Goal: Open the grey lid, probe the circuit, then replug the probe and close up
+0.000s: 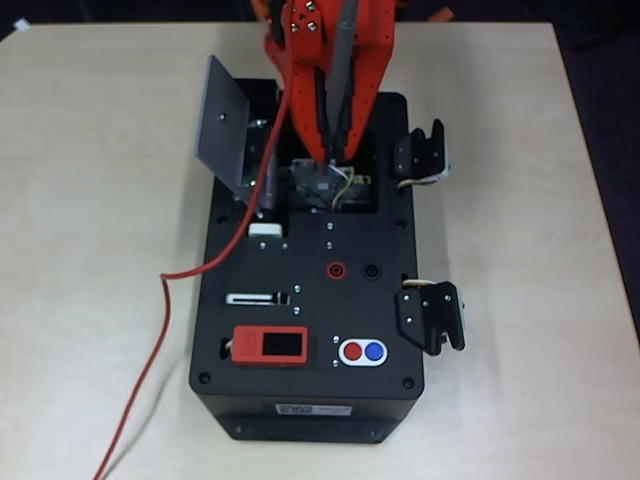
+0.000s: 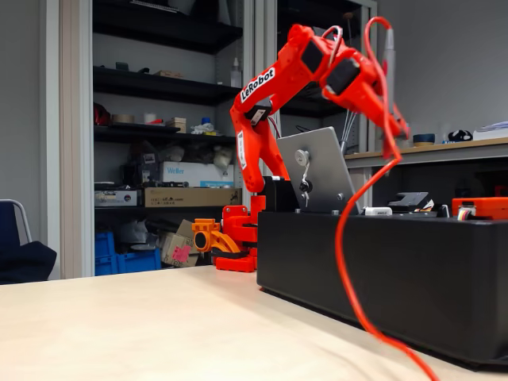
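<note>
grey lid – raised, tilted | probe – upright in gripper

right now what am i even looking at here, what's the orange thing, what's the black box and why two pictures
The orange thing is a small robot arm; its gripper holds a slim grey probe, pointed down into a square recess in the black box. A long red wire trails from the probe across the table.

One picture looks straight down from above; the other is a camera standing low at table height, side on.

In the recess sits the circuit, a small board with thin wires. The grey lid that covers it stands swung open on its hinge. The box top also carries an orange-red display module and red and blue buttons.
</note>
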### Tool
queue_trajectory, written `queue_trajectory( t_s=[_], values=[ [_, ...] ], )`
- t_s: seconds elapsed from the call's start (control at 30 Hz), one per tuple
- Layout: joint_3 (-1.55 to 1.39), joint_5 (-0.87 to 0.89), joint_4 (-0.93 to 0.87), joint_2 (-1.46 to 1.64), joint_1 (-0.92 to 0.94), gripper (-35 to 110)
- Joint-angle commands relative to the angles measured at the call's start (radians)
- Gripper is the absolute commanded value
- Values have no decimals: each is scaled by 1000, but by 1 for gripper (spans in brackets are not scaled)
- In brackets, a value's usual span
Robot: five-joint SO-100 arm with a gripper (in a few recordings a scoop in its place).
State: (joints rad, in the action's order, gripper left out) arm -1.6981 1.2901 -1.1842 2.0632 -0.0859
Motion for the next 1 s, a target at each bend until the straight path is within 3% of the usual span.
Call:
queue_trajectory(
  t_s=[0.0, 0.97],
  values=[
    [75, 51, 18, -15, -40, 0],
    [327, 118, 161, -400, -95, 0]
  ],
)
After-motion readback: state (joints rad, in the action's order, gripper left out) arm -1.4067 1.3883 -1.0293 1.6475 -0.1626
